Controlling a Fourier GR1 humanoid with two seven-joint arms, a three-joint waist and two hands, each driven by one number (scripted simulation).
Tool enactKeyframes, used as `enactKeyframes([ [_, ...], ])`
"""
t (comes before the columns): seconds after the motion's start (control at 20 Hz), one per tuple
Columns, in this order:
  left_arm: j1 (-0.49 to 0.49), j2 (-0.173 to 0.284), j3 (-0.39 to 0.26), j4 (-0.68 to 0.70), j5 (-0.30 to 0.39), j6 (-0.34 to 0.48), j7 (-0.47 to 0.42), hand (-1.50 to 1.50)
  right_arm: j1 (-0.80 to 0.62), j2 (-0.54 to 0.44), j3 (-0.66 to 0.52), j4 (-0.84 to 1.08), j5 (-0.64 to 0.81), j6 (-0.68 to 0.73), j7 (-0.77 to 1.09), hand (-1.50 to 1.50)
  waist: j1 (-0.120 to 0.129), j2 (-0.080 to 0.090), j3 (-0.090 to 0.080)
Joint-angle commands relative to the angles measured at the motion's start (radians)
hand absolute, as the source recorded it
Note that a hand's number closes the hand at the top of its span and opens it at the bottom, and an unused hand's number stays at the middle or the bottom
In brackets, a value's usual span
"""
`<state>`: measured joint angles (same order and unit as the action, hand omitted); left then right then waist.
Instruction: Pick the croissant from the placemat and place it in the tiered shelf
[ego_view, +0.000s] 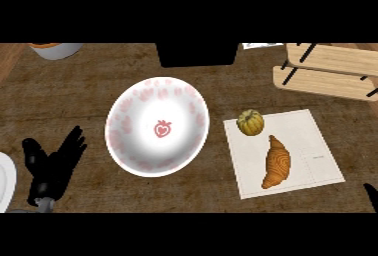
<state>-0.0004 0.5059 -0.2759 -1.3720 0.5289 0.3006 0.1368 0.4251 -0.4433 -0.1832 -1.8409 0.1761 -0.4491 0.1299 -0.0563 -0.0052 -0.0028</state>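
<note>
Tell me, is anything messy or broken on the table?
Nothing stands out. The croissant lies flat on the placemat beside a small yellow squash, whole and unspilled. The big plate sits level on the counter, and the wooden shelf stands at the upper right.

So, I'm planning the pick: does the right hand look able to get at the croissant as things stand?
Probably yes. The right hand shows only at the lower right edge, just off the placemat. The croissant lies bare on it, with only a small pumpkin beyond its far end, so the way looks free.
</note>
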Motion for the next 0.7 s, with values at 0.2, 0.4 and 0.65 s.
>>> enactKeyframes([
  [0.2,-0.035,-0.050,-0.015,0.016,-0.021,-0.002,0.031,0.00,0.310,-0.045,0.075,-0.461,0.037,0.157,0.196,-1.50,0.027,0.002,-0.001],
  [0.4,-0.038,-0.045,-0.006,0.059,-0.026,-0.065,0.011,0.00,0.266,-0.088,0.121,-0.568,0.097,0.228,0.425,-1.50,0.049,0.006,0.000],
  [0.65,-0.067,-0.069,-0.014,0.036,-0.044,-0.042,0.032,0.00,0.084,-0.159,0.194,-0.649,0.217,0.284,0.843,-1.50,0.081,0.013,-0.001],
])
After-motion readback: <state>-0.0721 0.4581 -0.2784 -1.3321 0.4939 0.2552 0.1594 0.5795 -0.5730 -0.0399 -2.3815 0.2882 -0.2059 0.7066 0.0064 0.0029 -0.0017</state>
